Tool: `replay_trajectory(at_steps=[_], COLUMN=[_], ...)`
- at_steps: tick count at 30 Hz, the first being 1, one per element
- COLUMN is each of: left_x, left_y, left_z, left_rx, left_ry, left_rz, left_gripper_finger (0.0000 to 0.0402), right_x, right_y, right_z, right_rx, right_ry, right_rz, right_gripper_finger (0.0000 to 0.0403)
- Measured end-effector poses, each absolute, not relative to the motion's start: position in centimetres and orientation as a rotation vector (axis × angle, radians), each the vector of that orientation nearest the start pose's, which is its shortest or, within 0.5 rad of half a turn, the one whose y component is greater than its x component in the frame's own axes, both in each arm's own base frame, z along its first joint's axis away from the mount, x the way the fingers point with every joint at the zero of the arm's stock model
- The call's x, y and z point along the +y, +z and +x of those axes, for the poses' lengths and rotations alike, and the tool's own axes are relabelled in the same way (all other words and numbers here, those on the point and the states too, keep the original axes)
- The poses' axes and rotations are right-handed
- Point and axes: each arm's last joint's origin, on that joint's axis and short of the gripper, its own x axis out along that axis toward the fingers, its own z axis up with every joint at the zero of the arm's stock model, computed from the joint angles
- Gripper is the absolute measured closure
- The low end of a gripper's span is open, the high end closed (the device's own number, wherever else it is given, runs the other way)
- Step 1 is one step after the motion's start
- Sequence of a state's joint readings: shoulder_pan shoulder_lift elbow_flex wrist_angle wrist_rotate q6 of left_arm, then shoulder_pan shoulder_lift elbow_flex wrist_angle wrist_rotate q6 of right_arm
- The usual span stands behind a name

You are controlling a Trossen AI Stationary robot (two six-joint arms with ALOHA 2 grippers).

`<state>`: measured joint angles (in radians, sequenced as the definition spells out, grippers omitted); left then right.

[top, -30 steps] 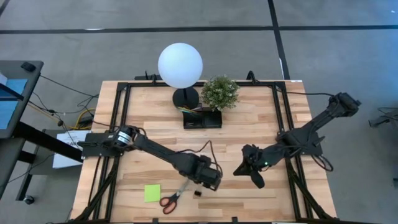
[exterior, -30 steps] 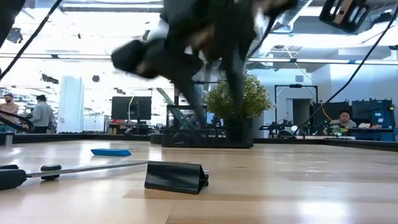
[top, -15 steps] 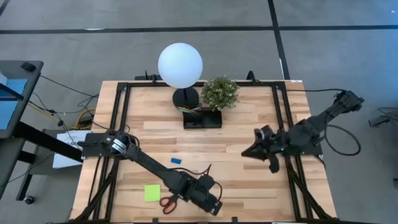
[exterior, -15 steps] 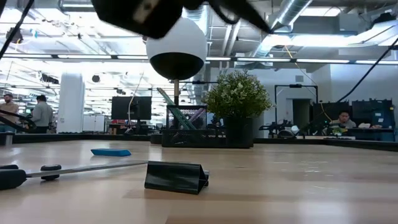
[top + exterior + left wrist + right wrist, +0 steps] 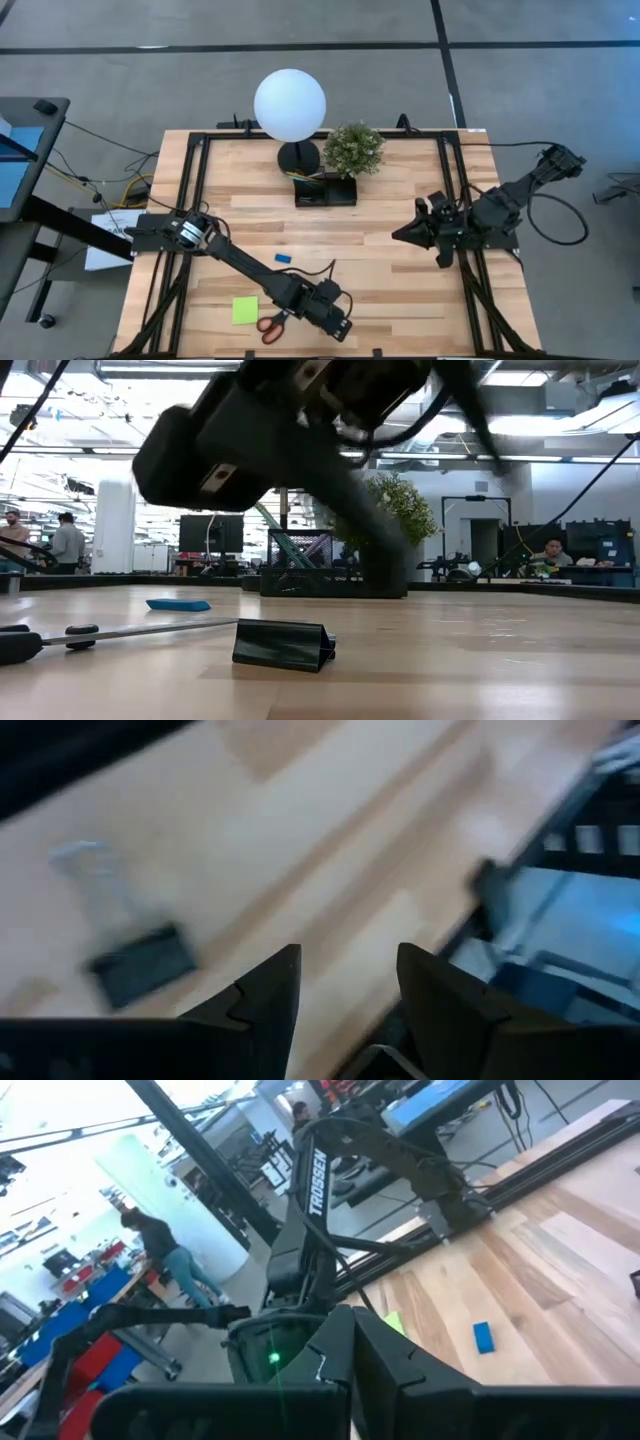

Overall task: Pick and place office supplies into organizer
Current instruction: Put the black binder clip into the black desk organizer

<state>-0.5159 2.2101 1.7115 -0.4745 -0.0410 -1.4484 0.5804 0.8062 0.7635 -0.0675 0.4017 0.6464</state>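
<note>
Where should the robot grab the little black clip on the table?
Probably from straight above, pinching the binder clip across its two sloping sides. It lies flat on the wood like a small tent, so its ridge sticks up. The left gripper is open near it.

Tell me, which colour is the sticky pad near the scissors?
Lime green; the sticky pad shows best in the high view, left of the scissors.

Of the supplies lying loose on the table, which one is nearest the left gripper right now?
The black binder clip, close before the open left gripper. The red-handled scissors, lime-green sticky pad and blue eraser all lie farther off.
</note>
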Motion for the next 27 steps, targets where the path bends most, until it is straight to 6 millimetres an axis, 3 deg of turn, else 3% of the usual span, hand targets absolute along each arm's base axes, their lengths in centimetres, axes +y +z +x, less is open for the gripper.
replay_trajectory(at_steps=[6, 19, 27], left_x=[-22.9, -22.6, -23.4], left_y=[16.6, 16.6, 14.0], left_z=[40.9, 41.0, 42.5], left_rx=[1.162, 1.159, 1.128], left_ry=[0.321, 0.282, 0.203], left_rz=[-0.989, -0.921, -0.964], left_gripper_finger=[0.0239, 0.0239, 0.0248], right_x=[8.7, 8.7, 8.7], right_y=[33.3, 33.3, 33.3], right_z=[15.5, 15.5, 15.6], right_rx=[0.140, 0.136, 0.136], right_ry=[0.112, 0.096, 0.094], right_rz=[0.600, 0.618, 0.617], right_gripper_finger=[0.0402, 0.0402, 0.0402])
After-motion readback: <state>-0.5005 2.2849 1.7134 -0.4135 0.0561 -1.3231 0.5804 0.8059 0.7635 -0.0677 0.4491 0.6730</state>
